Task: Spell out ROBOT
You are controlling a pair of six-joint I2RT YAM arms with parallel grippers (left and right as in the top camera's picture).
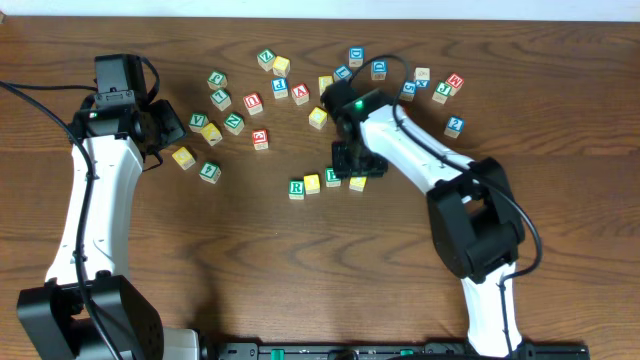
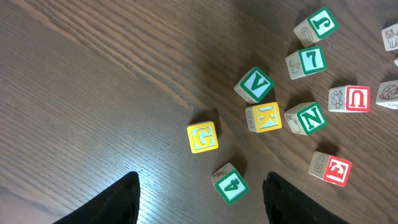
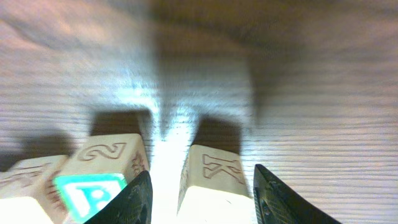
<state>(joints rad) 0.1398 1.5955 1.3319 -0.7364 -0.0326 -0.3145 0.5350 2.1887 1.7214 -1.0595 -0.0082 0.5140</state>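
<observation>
A row of blocks lies mid-table: a green R block point(image 1: 296, 188), a yellow block point(image 1: 312, 184), a green B block point(image 1: 333, 178) and another yellow block point(image 1: 357, 184). My right gripper point(image 1: 351, 168) hangs low over the row's right end. In the right wrist view its fingers point(image 3: 202, 199) are open and straddle the yellow-topped block point(image 3: 211, 180), which has a carved K on its side, with small gaps either side. The B block point(image 3: 84, 190) sits just left of it. My left gripper point(image 1: 163, 133) is open and empty point(image 2: 199, 205) above the left cluster.
Loose blocks near the left gripper: yellow G point(image 2: 203, 137), green 4 point(image 2: 231, 183), green V point(image 2: 255, 84), yellow K point(image 2: 263, 117), green N point(image 2: 306, 118), red E point(image 2: 331, 168). Several more blocks are scattered along the back point(image 1: 300, 92) and at back right point(image 1: 442, 92).
</observation>
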